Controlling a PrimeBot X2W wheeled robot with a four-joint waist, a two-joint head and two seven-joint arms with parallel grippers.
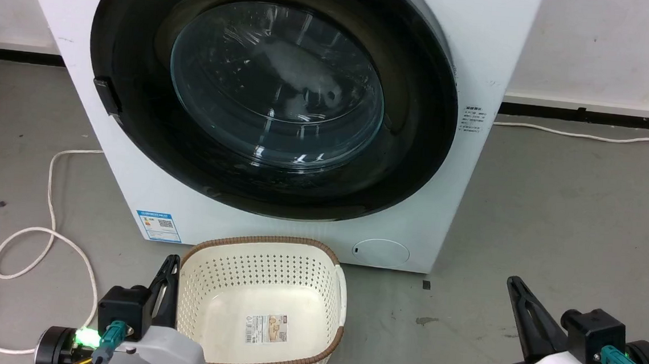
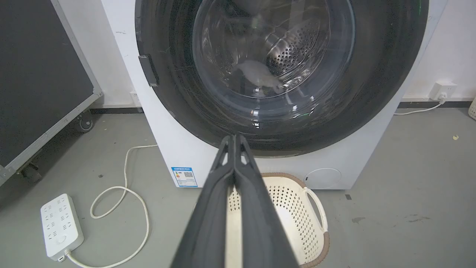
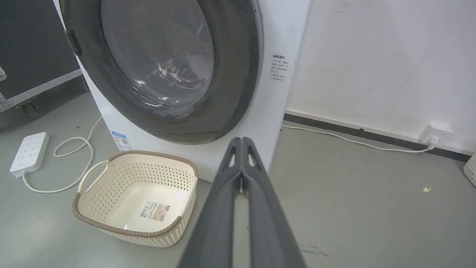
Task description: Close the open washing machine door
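washing machine door (image 1: 277, 87) shut flush against white washing machine (image 1: 496, 51)

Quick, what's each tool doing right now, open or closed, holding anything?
Left tool: closed, holding nothing.
Right tool: closed, holding nothing.

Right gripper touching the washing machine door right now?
Apart. Head view: the right gripper sits low at the lower right, with bare grey floor between it and the washing machine door.

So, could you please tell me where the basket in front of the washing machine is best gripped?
Likely the white loop handle at the right end of the basket, approached from above by the right gripper: the loop stands off the perforated wall, leaving a gap for one finger, and it faces that arm.
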